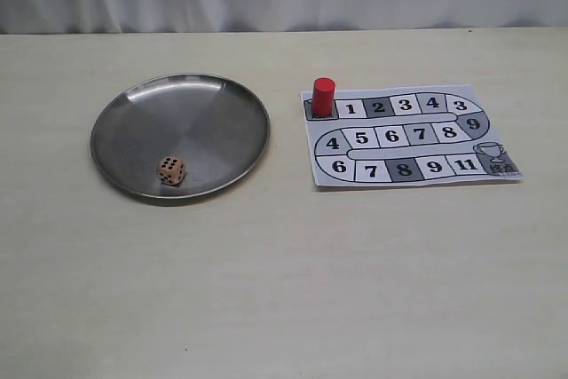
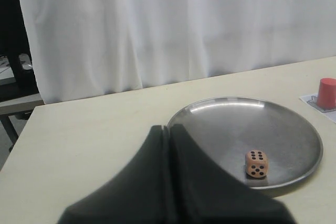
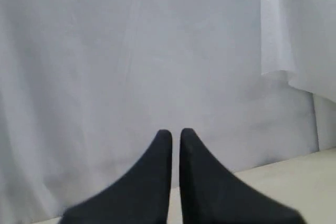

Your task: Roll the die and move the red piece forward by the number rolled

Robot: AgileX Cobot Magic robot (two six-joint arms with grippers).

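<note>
My left gripper (image 2: 168,127) is closed, its two black fingers pressed together with nothing between them. It hangs above the table (image 1: 284,290), well short of the round metal plate (image 1: 177,104). My right gripper (image 3: 176,131) is all but closed too, with only a thin slit between its fingers. It holds nothing and faces a white curtain (image 3: 131,51).

The die (image 1: 172,170) lies inside the plate, close to the front edge and a little left of the middle. I cannot read its top face for sure. The red piece (image 1: 323,97) stands upright on the grey square at the upper left corner of the paper board (image 1: 404,155), just beside the square marked 1. The board lies flat to the right of the plate, apart from it.
</note>
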